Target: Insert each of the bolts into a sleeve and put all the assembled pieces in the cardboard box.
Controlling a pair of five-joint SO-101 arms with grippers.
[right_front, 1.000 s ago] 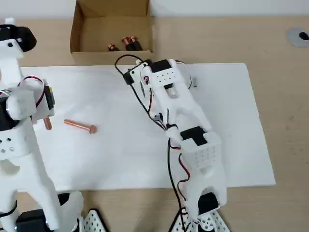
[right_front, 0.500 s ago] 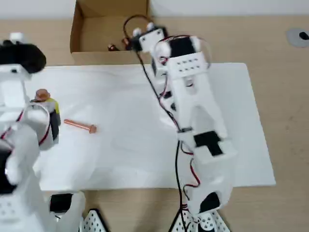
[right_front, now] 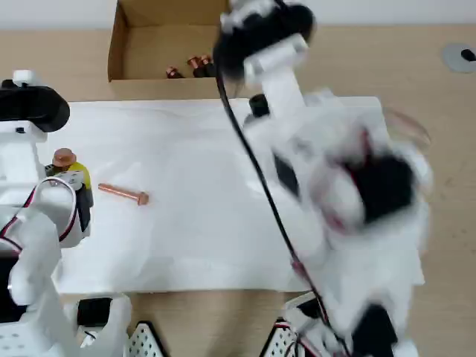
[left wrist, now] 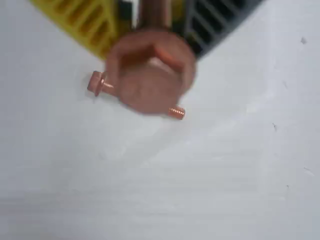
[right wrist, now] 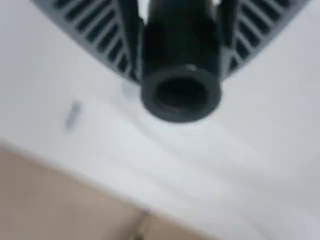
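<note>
The left gripper (right_front: 67, 171) holds a bolt (right_front: 64, 157) upright over the sheet (right_front: 186, 223); another bolt (right_front: 123, 194) lies just beside. The right gripper (right_front: 259, 95) holds a sleeve (right_front: 258, 107). Assembled pieces (right_front: 195, 65) lie in the box (right_front: 119, 52).

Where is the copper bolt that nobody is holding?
In the high view, the loose bolt lies on the white sheet, left side, just beside the left claw.

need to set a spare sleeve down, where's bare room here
Free: the white sheet between the loose bolt and the right arm, and the cardboard box floor behind the assembled pieces. Crowded: the sheet's left edge, where the left gripper holds a second bolt, and its right half, under the right arm whose right gripper holds a sleeve.
</note>
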